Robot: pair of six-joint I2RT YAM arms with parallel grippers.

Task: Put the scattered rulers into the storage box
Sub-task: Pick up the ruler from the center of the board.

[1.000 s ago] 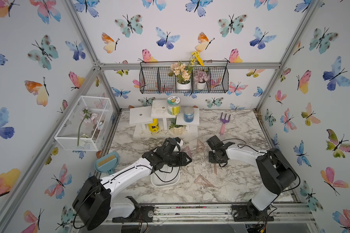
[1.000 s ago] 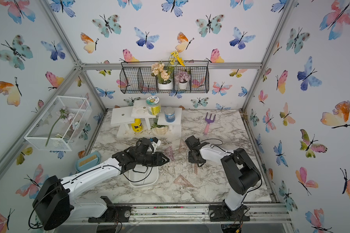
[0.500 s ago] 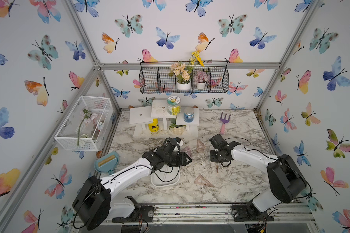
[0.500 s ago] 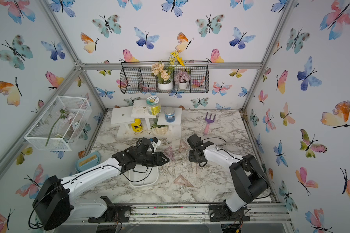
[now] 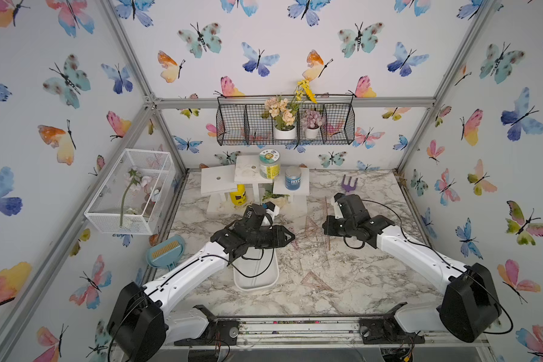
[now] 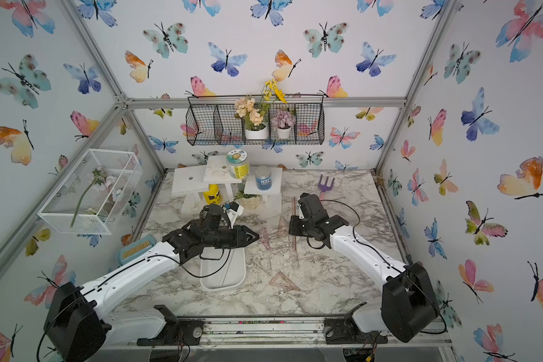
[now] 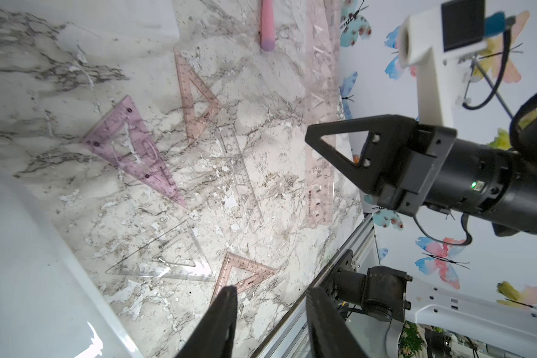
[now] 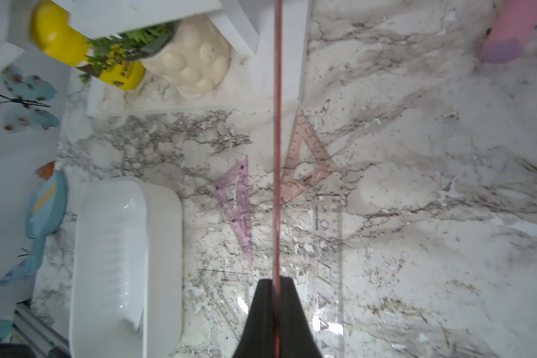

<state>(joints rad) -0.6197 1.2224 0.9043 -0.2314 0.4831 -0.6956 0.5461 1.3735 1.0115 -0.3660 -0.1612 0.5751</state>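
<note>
My right gripper [image 8: 275, 280] is shut on a long pink ruler [image 8: 277, 139], which shows edge-on in the right wrist view. The same ruler [image 7: 320, 124] hangs on edge from that gripper in the left wrist view and is a thin line [image 5: 326, 250] in a top view. My left gripper [image 7: 272, 291] is open and holds nothing, hovering over the far end of the white storage box [image 5: 254, 279]. Other rulers lie flat on the marble between the arms: a purple set square [image 7: 131, 148], a pink set square [image 7: 196, 102], a clear set square [image 7: 168, 257] and a clear straight ruler [image 7: 242, 186].
A purple-and-pink garden fork [image 5: 348, 183] lies at the back right. A white stand with jars [image 5: 254, 175] fills the back centre. A blue brush [image 5: 165, 252] lies left of the box. A white mesh cage [image 5: 129, 191] and a black wire basket [image 5: 286, 125] hang on the walls.
My right gripper has closed on the long pink ruler and has moved a little to the right and back with it. The left gripper has opened slightly and moved a little back and to the left.
</note>
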